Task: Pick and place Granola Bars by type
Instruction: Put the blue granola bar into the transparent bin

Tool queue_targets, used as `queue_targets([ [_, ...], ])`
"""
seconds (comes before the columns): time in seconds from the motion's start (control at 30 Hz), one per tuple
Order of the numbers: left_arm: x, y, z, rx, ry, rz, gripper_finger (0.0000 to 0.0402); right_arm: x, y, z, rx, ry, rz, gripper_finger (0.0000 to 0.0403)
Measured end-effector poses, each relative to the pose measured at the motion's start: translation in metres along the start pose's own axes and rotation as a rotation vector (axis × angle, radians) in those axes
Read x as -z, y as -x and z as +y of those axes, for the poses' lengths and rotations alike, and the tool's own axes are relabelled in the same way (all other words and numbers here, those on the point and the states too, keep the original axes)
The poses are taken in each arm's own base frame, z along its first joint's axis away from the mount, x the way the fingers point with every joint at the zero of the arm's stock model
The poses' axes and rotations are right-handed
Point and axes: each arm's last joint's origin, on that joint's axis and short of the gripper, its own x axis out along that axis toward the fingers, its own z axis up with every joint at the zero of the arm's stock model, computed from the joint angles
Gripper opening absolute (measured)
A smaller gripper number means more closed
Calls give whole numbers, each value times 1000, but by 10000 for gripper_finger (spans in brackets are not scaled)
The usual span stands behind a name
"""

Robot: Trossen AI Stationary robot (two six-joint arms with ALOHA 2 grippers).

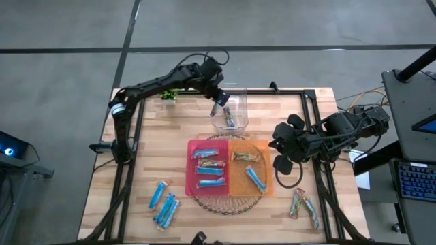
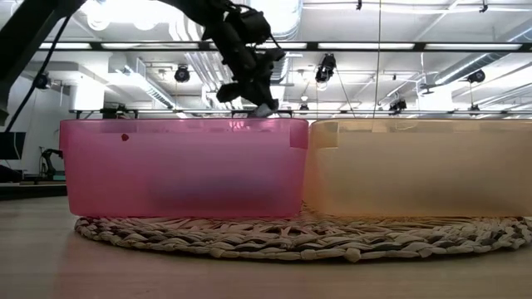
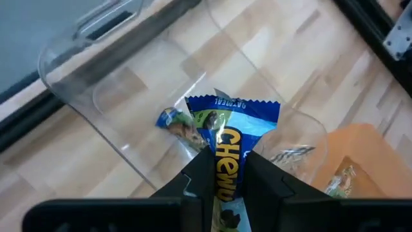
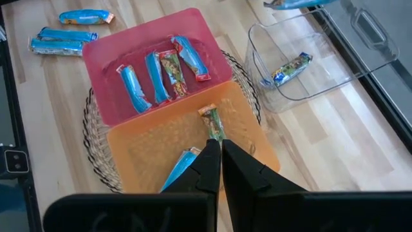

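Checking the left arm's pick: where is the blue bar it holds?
In the high view the blue bar hangs in the left tool over the clear bin, behind the pink bin.

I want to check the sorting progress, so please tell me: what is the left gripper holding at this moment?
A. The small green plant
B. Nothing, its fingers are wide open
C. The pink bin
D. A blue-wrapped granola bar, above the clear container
D. In the left wrist view the left gripper has its fingers closed on a blue-wrapped granola bar, held over the clear container, where another bar lies.
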Motion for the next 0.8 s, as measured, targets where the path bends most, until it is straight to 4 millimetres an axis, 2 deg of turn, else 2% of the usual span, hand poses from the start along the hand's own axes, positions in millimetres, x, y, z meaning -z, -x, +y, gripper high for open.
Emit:
queue_targets([
  [0.27,-5,-20,5,71,81,8,48,0,0,0,-1,-10,0,8],
  [0.57,-14,-32,8,134,274,-35,48,0,0,0,-1,-10,0,8],
  [0.8,-19,-32,29,105,479,-46,48,0,0,0,-1,-7,0,8],
])
